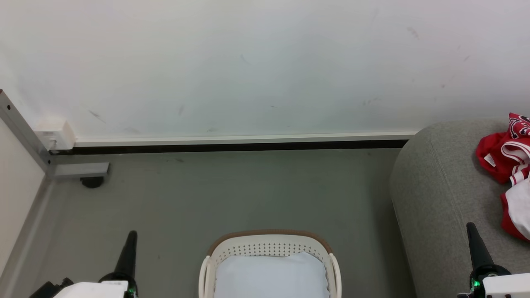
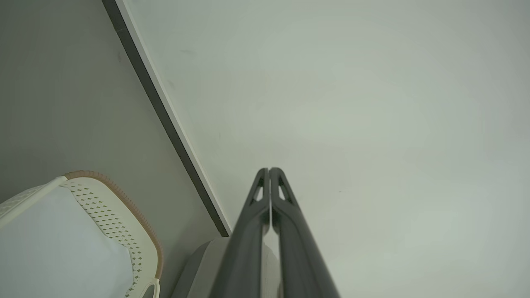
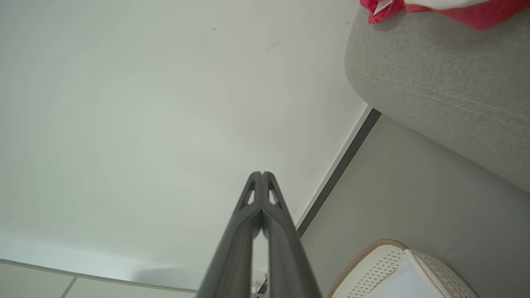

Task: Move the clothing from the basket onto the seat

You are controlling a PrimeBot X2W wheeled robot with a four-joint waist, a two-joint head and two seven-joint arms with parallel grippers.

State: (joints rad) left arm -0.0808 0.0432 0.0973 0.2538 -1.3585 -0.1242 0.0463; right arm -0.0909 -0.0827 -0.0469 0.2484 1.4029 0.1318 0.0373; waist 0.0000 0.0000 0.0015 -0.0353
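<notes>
Head view has the clothing [image 1: 507, 157] lying as a crumpled heap on top of the light grey seat [image 1: 439, 198], at the far right: bright red jersey fabric with white stripes and trim and a small white label. The white perforated basket [image 1: 269, 249] with its brown rim stands on the floor to the left of the seat, its pale bluish-white bottom in plain sight. The left gripper [image 1: 131, 236] and right gripper [image 1: 470, 227] each have their fingers pressed together, pinching nothing.

Home-like room — grey seat [image 1: 434, 186], laundry basket [image 1: 269, 248]
</notes>
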